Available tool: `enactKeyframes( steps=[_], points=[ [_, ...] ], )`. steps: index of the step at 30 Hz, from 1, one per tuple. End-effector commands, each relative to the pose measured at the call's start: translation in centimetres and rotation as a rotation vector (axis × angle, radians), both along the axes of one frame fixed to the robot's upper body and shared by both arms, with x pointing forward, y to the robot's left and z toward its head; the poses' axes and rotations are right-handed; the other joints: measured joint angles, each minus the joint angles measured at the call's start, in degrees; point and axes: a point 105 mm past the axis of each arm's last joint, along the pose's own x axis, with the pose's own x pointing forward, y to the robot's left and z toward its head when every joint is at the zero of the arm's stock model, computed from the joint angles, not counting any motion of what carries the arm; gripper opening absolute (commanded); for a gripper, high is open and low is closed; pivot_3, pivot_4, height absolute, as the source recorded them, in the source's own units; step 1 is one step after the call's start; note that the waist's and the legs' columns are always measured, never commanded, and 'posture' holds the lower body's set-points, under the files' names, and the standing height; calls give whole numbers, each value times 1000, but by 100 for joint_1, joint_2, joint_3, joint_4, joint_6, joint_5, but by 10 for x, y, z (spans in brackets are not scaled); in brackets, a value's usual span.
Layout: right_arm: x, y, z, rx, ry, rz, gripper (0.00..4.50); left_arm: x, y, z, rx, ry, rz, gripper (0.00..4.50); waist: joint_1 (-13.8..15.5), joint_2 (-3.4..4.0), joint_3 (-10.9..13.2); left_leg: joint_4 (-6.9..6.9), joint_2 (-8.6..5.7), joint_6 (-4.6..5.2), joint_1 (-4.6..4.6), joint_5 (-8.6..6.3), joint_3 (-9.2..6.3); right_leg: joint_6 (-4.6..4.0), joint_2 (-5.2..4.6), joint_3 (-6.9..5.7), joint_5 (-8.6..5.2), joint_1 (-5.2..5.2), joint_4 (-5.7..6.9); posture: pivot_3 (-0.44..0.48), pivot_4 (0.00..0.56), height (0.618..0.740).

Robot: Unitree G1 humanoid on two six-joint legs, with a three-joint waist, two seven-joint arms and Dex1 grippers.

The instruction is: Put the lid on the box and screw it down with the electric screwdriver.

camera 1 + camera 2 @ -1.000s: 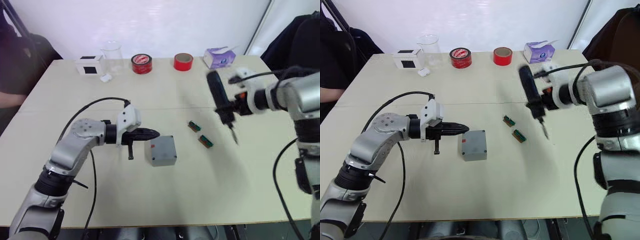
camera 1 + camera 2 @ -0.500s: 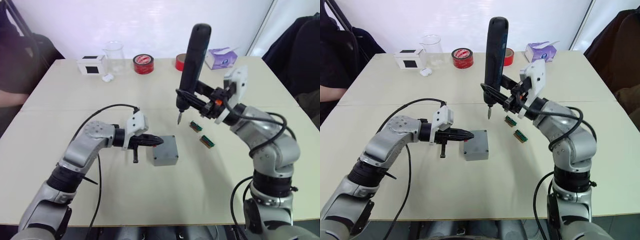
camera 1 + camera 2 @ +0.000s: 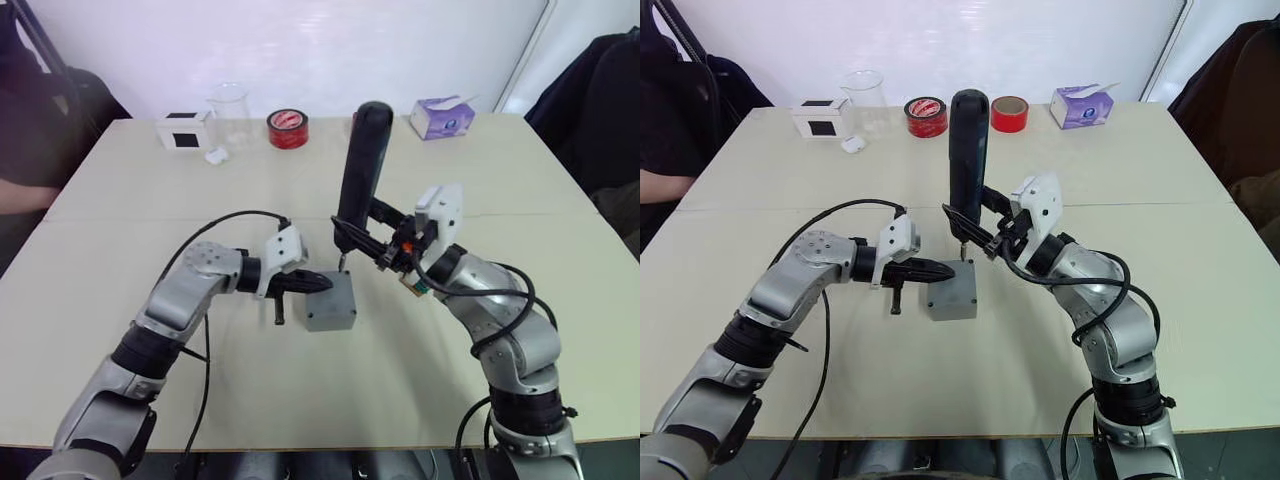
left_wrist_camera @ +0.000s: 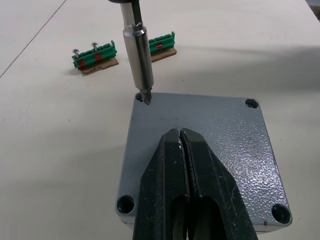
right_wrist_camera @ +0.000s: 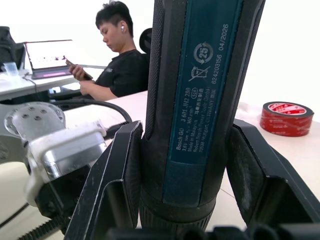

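Head views: the lid [image 3: 330,300] is already sitting on the box [image 3: 951,303], mid-table. The left gripper [image 3: 940,270] lies across it, fingers pinched together with nothing between them, pressing the top. The right gripper [image 3: 372,240] is clamped on the electric screwdriver [image 3: 360,170], standing nearly upright, bit down at a far corner.

Left wrist view: bit tip [image 4: 146,98] is right at one corner hole [image 4: 140,96] of the lid. Three other holes [image 4: 251,103] look unobstructed; can't tell if any has a screw in it.

Right wrist view: both fingers [image 5: 115,180] hug the screwdriver barrel tight. A person sits in the background at another table.

Doing it well: I'd keep the driver plumb over the hole, seat the bit fully before spinning, and hold the lid down so it doesn't twist.

Around: two green terminal strips [image 4: 95,54] just beyond the box, and red tape rolls [image 3: 925,112], a beaker [image 3: 227,108], a white box [image 3: 181,130] and tissues [image 3: 1080,103] along the far edge.

In the way: nothing really, though the left fingers sit close to the next holes.
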Motion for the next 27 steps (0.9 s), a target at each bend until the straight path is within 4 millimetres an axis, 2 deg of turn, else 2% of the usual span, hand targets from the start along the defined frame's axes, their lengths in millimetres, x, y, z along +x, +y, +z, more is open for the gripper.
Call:
enactKeyframes(
  steps=[1, 16, 27],
  points=[
    [-6, 0, 13, 4, -84, 3, 1853, -1, -1, -2, 15, -8, -7, 0, -1, 0, 0, 0, 0, 0, 0, 0, 0, 0, 0, 0, 0, 0, 0, 0, 150, 740],
    [2, -3, 4, -44, -87, -9, 1853, -2, 0, -2, 11, -14, 0, 0, 0, 0, 0, 0, 0, 0, 1, 0, 0, 0, 0, 0, 0, 1, 0, 0, 150, 740],
    [3, 1, 6, -45, -109, 3, 1853, -3, 0, -3, 8, -12, 6, 0, 0, 0, 0, 0, 0, 0, 3, 0, 0, 0, 0, 0, 0, 4, 1, 0, 150, 740]
  ],
)
